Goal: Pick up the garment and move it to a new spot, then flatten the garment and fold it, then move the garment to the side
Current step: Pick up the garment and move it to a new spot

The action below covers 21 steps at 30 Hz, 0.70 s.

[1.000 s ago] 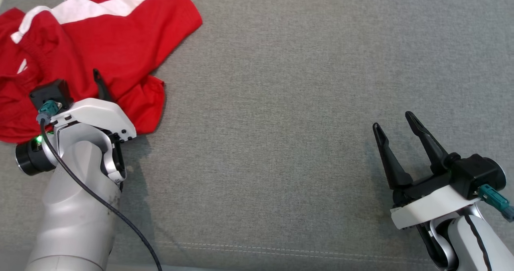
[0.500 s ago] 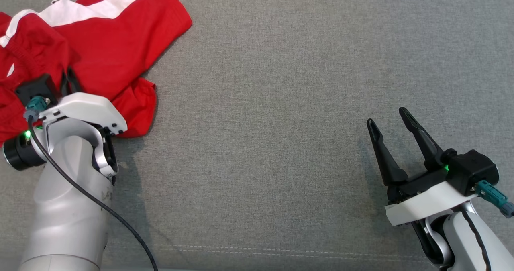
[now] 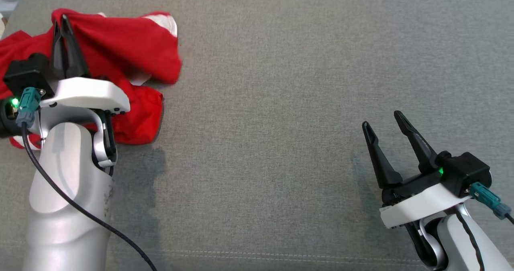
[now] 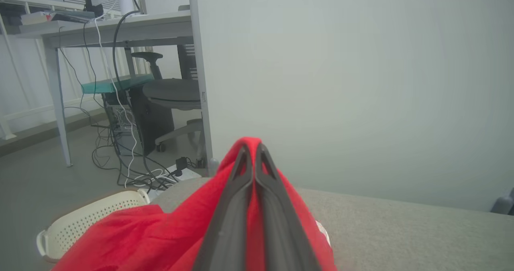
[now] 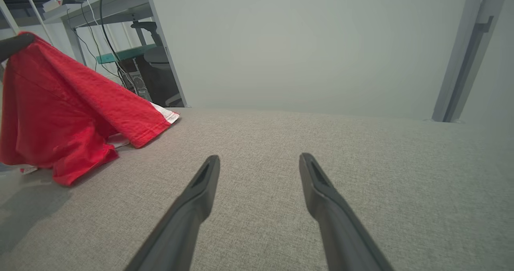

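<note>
Now you have the left gripper (image 3: 60, 21) pressed together on a fold of the red garment (image 3: 132, 42). The cloth is pinched between the two fingers near their tips and raised into a peak. The rest hangs from the tips and trails onto the grey padded surface (image 3: 281, 102) below and to the inner side of the gripper. How deep the bite goes is hard to judge, since the fingers hide the pinch, so treat it as a thin one.

Lift straight up until the trailing hem clears the surface, then carry it across toward the open stretch between the two arms. A slow, level sweep should stop the fabric dragging and sliding out.

Your right gripper (image 3: 381, 119) sits well apart, fingers spread with nothing between them, pointing over bare surface. Hold it ready to catch a lower corner once the garment hangs free.

Mind the white perforated basket (image 4: 80, 223) beyond the surface edge, outward of the left fingers: don't swing that way.
</note>
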Tool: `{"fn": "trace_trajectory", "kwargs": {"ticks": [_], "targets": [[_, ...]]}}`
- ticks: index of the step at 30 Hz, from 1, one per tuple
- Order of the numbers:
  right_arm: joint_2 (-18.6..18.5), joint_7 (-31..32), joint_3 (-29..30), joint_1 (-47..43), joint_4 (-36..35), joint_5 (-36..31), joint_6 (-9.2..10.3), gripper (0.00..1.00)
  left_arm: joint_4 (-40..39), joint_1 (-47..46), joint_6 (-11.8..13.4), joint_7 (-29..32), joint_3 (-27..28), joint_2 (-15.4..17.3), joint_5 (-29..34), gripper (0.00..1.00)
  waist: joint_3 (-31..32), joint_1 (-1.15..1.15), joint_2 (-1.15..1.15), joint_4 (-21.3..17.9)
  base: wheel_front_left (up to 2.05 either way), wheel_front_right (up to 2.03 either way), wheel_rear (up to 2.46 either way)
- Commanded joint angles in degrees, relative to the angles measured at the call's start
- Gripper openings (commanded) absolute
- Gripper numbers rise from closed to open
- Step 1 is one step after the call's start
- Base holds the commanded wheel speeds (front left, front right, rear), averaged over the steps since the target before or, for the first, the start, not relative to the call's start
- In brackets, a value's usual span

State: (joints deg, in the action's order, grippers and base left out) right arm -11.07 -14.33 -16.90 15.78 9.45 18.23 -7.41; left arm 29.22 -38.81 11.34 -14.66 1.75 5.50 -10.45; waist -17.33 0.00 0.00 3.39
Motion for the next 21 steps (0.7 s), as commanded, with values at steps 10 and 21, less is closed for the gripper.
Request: {"fn": "trace_trajectory", "kwargs": {"ticks": [10, 21], "targets": [[2.0, -0.7, -0.2, -2.6, -2.0, 1.8, -0.08, 1.0, -7.7, -0.6, -3.0, -0.3, -0.6, 0.8, 2.8, 0.0, 4.6, 0.0, 0.0, -4.4, 0.0, 0.0, 0.0], [3.6, -0.7, 1.1, -5.8, -1.8, 1.9, -0.08, 1.0, -8.3, -2.8, -6.3, -0.3, -4.6, -1.8, 0.3, 0.0, 8.9, 0.0, 0.0, -11.8, 0.0, 0.0, 0.0]]}}
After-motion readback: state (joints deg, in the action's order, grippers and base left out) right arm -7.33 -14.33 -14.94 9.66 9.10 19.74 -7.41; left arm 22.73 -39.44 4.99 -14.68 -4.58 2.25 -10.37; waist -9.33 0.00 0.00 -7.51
